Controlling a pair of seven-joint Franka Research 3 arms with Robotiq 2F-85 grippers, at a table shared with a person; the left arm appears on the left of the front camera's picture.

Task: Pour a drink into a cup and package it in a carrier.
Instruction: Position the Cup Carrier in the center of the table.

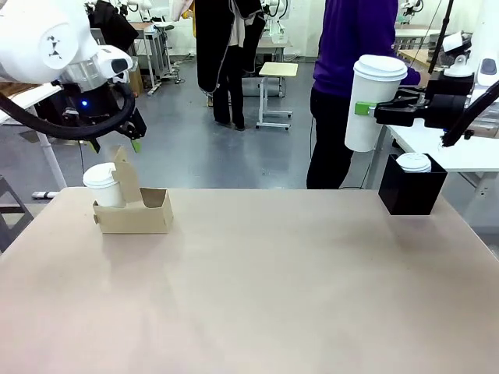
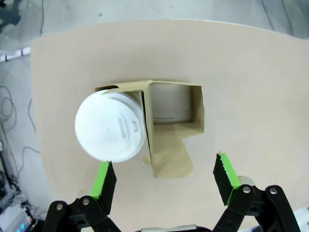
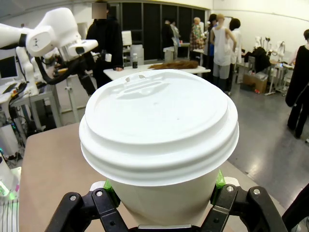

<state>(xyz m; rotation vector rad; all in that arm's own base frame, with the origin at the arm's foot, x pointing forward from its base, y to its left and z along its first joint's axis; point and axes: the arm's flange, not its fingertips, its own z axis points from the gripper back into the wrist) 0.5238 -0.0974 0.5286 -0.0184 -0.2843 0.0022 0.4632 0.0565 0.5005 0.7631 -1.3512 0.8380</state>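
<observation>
Front view: my right hand [image 1: 373, 110] pinches the cup [image 1: 368, 134] upright, probably guarding against spills. Left hand [image 1: 115, 145] hovers spread, the carrier [image 1: 145, 221] just below it.

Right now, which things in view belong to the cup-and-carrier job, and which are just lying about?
Job:
- cup, lidded, gripped in the air by the right tool
- carrier, under the open left tool
- short cup, seated in one carrier slot

Lying about:
- box, black, at the table's right
- boxed cup, lidded, inside it
</observation>
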